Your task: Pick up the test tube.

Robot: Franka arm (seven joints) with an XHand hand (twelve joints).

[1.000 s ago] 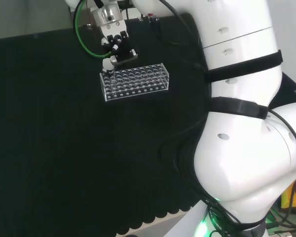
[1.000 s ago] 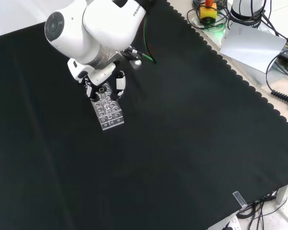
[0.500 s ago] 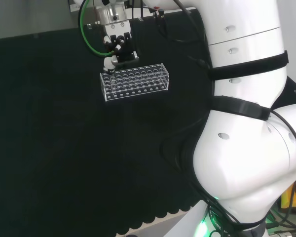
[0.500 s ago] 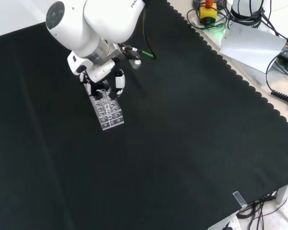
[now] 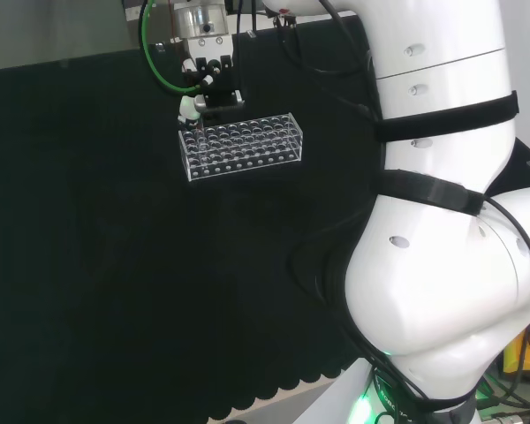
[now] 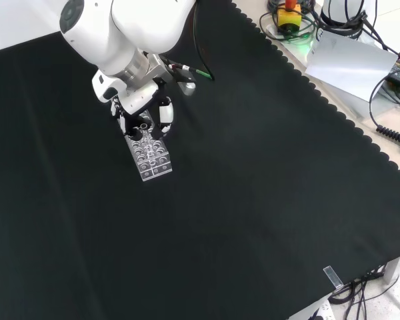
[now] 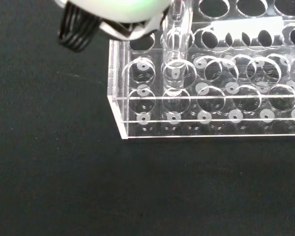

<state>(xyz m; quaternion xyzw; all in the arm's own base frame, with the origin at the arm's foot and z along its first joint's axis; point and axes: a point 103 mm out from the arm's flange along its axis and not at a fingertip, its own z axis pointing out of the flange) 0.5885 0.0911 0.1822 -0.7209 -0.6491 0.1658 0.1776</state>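
Observation:
A clear plastic test tube rack (image 5: 243,146) with several rows of holes stands on the black cloth. The hand (image 5: 210,79) hovers over its left end in the head view. In the front view the hand (image 6: 145,110) sits just above the rack (image 6: 150,155), fingers curled inward. The wrist view shows a clear test tube (image 7: 176,46) upright, its top running up just right of the blurred white part of the hand (image 7: 113,12). Its rounded lower end is still in a hole near the corner of the rack (image 7: 211,105). The other holes look empty.
A green cable (image 5: 148,62) loops beside the hand. In the front view the cloth's scalloped edge (image 6: 333,100) runs along the right, with a grey sheet (image 6: 350,60) and cables beyond it. The arm's white links (image 5: 433,221) take up the right of the head view.
The hand has risen a little above the rack's end, fingers still curled. The rack has stayed in place.

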